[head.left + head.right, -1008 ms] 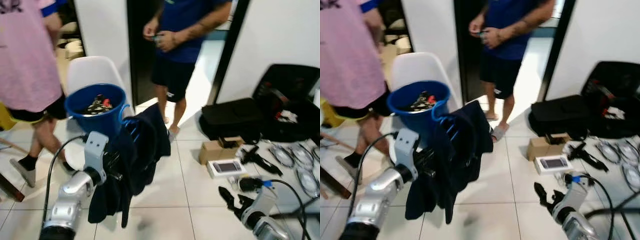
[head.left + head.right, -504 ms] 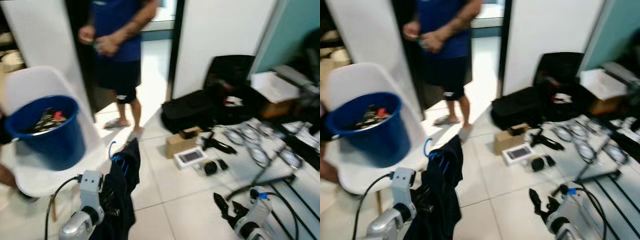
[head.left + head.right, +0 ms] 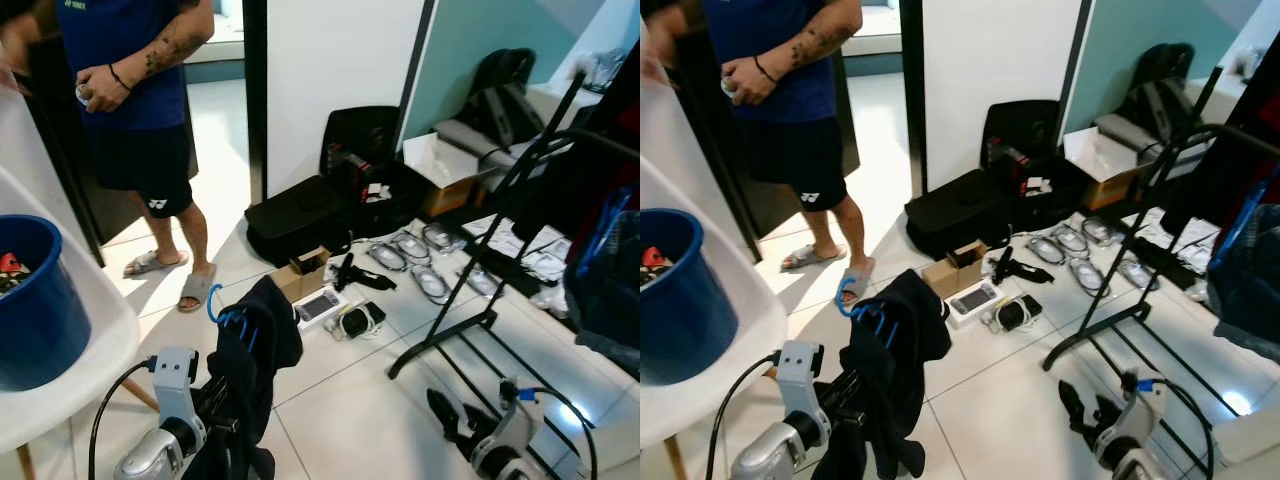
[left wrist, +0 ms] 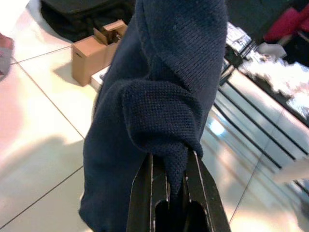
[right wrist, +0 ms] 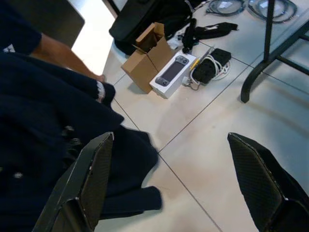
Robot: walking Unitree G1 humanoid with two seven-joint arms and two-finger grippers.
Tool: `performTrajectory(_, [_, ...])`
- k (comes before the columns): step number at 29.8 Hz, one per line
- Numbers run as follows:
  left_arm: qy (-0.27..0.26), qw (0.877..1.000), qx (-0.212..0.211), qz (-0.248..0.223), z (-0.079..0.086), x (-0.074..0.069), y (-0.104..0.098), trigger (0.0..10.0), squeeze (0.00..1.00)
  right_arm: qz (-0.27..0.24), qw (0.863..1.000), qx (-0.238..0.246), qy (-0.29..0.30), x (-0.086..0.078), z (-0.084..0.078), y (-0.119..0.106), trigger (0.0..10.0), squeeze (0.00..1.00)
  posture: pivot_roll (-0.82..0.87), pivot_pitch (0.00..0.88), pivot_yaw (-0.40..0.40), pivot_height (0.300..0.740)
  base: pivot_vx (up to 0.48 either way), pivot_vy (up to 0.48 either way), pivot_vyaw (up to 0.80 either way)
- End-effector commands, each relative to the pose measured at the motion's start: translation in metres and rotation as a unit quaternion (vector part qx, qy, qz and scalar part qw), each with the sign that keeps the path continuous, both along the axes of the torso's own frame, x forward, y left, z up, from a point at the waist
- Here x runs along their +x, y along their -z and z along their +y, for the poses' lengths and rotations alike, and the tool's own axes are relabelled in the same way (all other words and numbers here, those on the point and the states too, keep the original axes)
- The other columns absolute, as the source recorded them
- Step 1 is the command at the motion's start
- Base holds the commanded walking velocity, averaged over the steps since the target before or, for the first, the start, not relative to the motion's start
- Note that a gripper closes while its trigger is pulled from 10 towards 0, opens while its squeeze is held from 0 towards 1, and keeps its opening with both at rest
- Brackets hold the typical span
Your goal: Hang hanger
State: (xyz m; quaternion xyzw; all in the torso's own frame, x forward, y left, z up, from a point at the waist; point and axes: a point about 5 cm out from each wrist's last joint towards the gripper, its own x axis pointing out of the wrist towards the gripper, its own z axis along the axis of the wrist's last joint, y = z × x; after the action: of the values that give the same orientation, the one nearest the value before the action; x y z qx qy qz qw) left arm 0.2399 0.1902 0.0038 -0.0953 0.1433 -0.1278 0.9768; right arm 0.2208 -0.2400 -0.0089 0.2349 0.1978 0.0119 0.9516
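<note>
One left gripper [image 4: 176, 181] pinches the navy garment [image 3: 250, 375] on its blue hanger [image 3: 224, 315]; right gripper [image 5: 178, 188] gapes empty; black clothes rack [image 3: 500, 235] is near, hanging not done.

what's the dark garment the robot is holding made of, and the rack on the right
The garment looks like navy knit fabric, soft and matte: a ribbed weave shows where the left hand pinches it. The rack looks like black-painted metal tubing, thin and slightly glossy, though that's a guess.

Dark navy knitted cloth on the garment [image 4: 164, 92], coarse and matt. Glossy pale tiles on the floor [image 3: 340, 400]. Smooth blue plastic for the bucket [image 3: 35, 300] and hanger hook [image 3: 215, 303]. Plain brown cardboard box [image 5: 145, 63]. Matt black metal rack [image 3: 500, 230].
</note>
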Motion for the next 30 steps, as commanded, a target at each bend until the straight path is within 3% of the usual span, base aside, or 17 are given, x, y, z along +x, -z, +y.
performTrajectory(1, [0.008, 1.000, -0.002, -0.019, -0.002, 0.005, -0.005, 10.0, 0.00, 0.009, 1.000, -0.003, 0.003, -0.003, -0.002, 0.003, 10.0, 0.00, -0.04, 0.033, -0.042, 0.740, 0.000, 0.000, -0.80])
performTrajectory(11, [0.024, 0.999, 0.009, -0.030, -0.004, 0.010, -0.006, 10.0, 0.00, 0.003, 1.000, -0.004, 0.005, -0.001, -0.003, 0.003, 10.0, 0.00, -0.05, 0.034, -0.039, 0.740, 0.000, 0.000, -0.80])
performTrajectory(15, [0.032, 0.998, 0.013, -0.048, -0.005, 0.018, -0.014, 10.0, 0.00, 0.002, 1.000, -0.006, 0.006, 0.000, -0.004, 0.003, 10.0, 0.00, -0.06, 0.032, -0.036, 0.740, 0.000, 0.000, -0.80])
performTrajectory(17, [0.054, 0.994, 0.019, -0.088, -0.007, 0.032, -0.036, 10.0, 0.00, 0.002, 1.000, -0.007, 0.007, 0.000, -0.005, 0.004, 10.0, 0.00, -0.06, 0.036, -0.031, 0.740, 0.000, 0.000, -0.80])
performTrajectory(20, [0.065, 0.992, 0.018, -0.111, -0.009, 0.038, -0.049, 10.0, 0.00, 0.002, 1.000, -0.007, 0.009, -0.001, -0.006, 0.005, 10.0, 0.00, -0.07, 0.035, -0.025, 0.740, 0.000, 0.000, -0.80])
performTrajectory(22, [0.094, 0.983, 0.024, -0.155, -0.015, 0.050, -0.076, 10.0, 0.00, 0.004, 1.000, -0.009, 0.010, -0.001, -0.007, 0.006, 10.0, 0.00, -0.07, 0.033, -0.029, 0.740, 0.000, 0.000, -0.80])
performTrajectory(30, [0.143, 0.967, 0.028, -0.210, -0.025, 0.062, -0.110, 10.0, 0.00, 0.006, 1.000, -0.012, 0.006, -0.001, -0.007, 0.008, 10.0, 0.00, -0.07, 0.033, -0.031, 0.740, 0.000, 0.000, -0.80])
